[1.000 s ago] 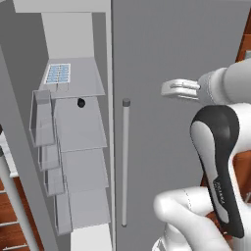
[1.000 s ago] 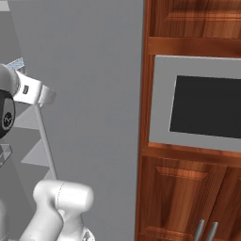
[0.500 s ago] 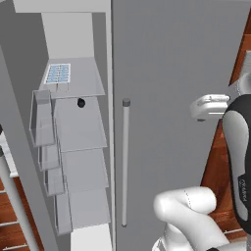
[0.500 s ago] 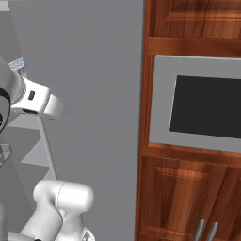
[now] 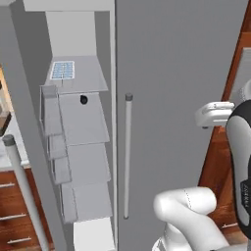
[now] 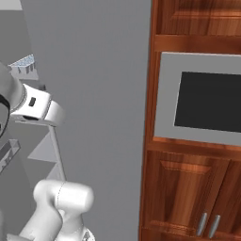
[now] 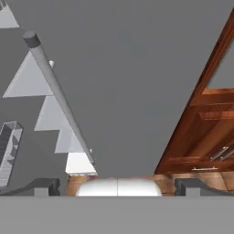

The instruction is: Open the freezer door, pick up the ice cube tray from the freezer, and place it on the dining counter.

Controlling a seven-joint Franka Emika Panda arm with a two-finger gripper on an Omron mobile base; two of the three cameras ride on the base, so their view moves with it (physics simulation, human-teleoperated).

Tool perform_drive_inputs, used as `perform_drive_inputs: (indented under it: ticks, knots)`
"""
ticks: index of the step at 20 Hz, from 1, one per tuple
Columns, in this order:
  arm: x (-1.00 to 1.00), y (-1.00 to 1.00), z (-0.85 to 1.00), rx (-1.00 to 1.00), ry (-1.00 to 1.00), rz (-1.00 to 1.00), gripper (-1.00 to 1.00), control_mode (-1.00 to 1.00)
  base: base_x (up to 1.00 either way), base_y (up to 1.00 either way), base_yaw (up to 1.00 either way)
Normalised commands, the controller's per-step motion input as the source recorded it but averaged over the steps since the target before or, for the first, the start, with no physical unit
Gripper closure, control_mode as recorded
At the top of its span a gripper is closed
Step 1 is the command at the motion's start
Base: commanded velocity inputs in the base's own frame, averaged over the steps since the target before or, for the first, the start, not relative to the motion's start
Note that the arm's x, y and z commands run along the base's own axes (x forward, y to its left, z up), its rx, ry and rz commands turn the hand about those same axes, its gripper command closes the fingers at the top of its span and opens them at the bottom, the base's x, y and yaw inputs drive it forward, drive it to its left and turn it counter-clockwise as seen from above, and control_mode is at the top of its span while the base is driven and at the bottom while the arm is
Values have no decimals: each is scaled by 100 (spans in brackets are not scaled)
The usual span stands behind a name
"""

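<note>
Across all three views no brand, label or readable writing shows on the grey fridge fronts or the wood cabinetry.

At the right edge of the left base view the gripper (image 5: 203, 116) sits in front of the wider grey door (image 5: 181, 73), jaws spread wide, holding nothing and touching nothing. In the hand view its two dark fingertips (image 7: 45, 186) stand far apart at the bottom corners, looking along the door's bar handle (image 7: 59, 97).

At upper left of the left base view the freezer (image 5: 78, 122) stands open, and the ice cube tray (image 5: 62, 69) lies flat on the top shelf. The freezer door (image 5: 24, 147) is swung out along the left edge.

Compared with a second ago, the gripper has moved rightward, from mid-door toward the frame's right edge, its jaws unchanged. The tray has not moved.
</note>
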Motion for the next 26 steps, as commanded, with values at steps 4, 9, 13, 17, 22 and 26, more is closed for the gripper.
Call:
perform_drive_inputs:
  ticks: [4, 9, 13, 17, 22, 26]
  knots:
    - [0, 0, 0, 0, 0, 0, -100, 100, -44, 94, 11]
    - [0, 0, 0, 0, 0, 0, -100, 100, 12, 24, 27]
    - [0, 0, 0, 0, 0, 0, -100, 100, 37, 0, 33]
    - [0, 0, 0, 0, 0, 0, -100, 100, 54, 4, 30]
    - [0, 0, 0, 0, 0, 0, -100, 100, 55, 22, 13]
    - [0, 0, 0, 0, 0, 0, -100, 100, 38, 32, 6]
